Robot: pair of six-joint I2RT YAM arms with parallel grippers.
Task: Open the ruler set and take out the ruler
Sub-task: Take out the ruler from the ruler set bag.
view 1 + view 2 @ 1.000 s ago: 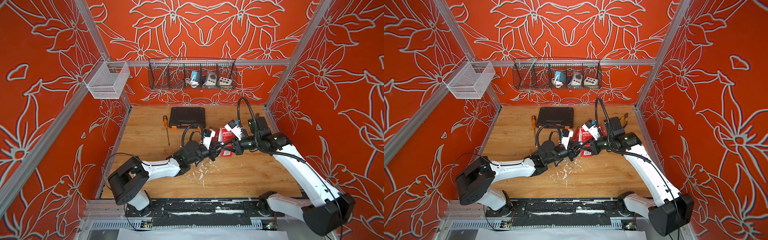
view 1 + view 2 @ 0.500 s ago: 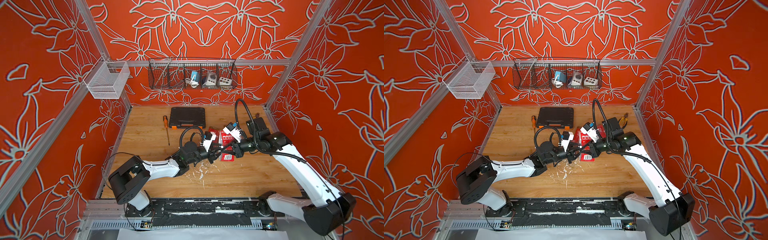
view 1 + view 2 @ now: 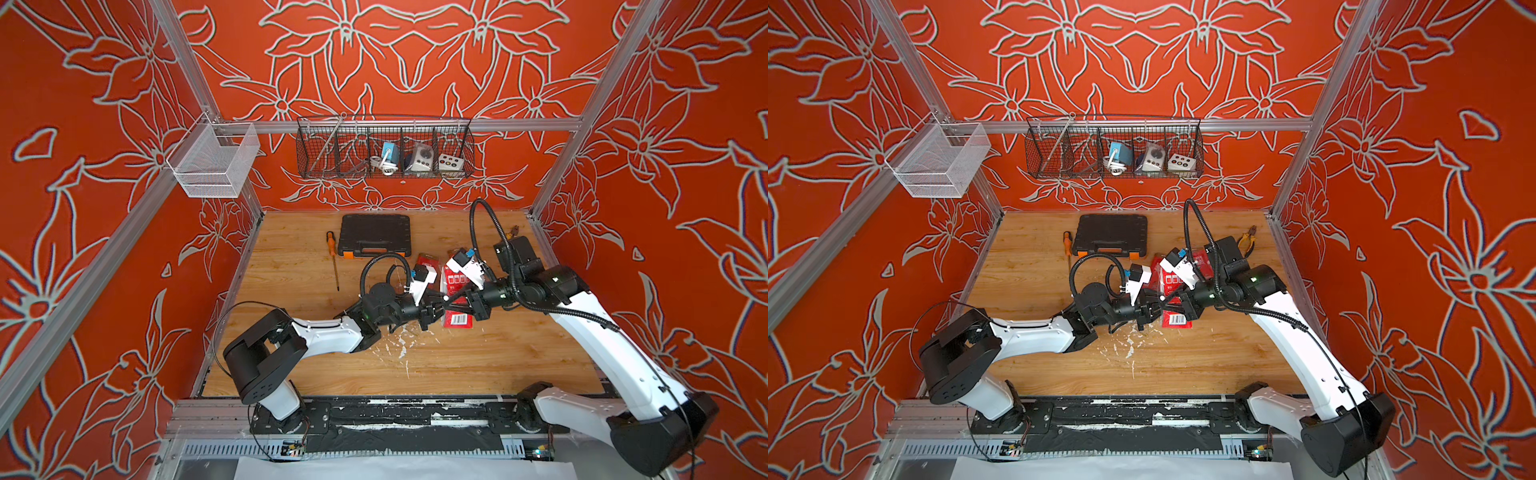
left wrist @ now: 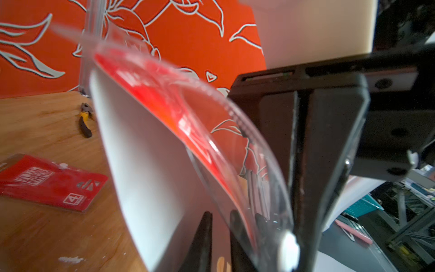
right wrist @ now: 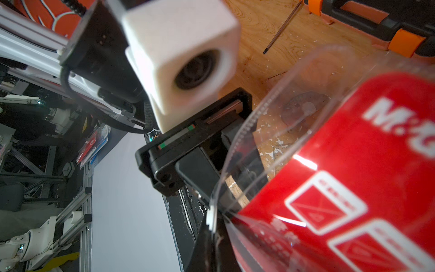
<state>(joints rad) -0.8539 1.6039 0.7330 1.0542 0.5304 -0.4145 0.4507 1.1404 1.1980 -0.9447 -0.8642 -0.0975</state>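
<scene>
Red ruler-set pouch (image 3: 457, 319) of clear plastic is clamped by the closed right tool (image 3: 451, 302); left tool (image 3: 432, 311) sits at its flap, grip unclear.

Red ruler set (image 5: 353, 169) (clear-sleeved) lifted, tilted, bowed.

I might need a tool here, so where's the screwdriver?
In both top views the screwdriver lies on the table, just left of the black case.
</scene>
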